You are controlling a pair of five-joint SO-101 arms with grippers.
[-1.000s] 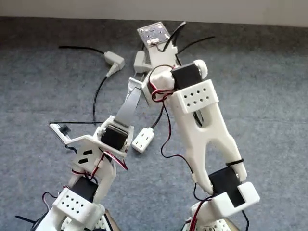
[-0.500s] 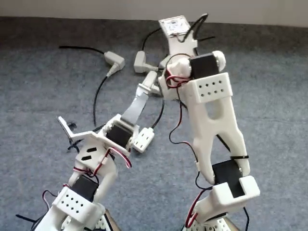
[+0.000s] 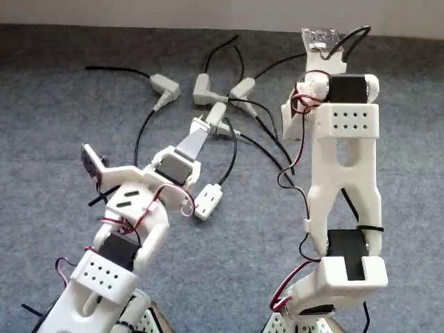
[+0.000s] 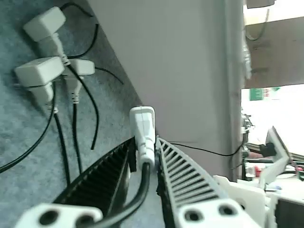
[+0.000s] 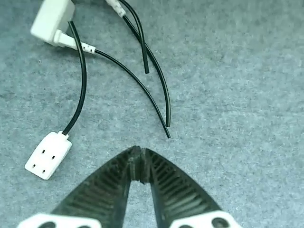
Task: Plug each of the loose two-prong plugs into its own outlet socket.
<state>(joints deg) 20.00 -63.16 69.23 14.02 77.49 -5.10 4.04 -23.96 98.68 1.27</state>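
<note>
White plug (image 4: 142, 124) lengthwise in L tool (image 4: 145, 142)

Grey carpet (image 3: 62, 139) underfoot, pale wall (image 3: 139, 12) behind (bright window (image 4: 270, 114) beyond).

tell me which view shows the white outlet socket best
Right wrist view: the outlet socket lies whole on the carpet, slots facing the camera, cord attached. High view shows it smaller, beside the left arm.

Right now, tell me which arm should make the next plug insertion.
Left. The left pincer grips a white two-prong plug on a black cord, and the white socket block lies beside that arm. The right pincer is shut and empty.
</note>
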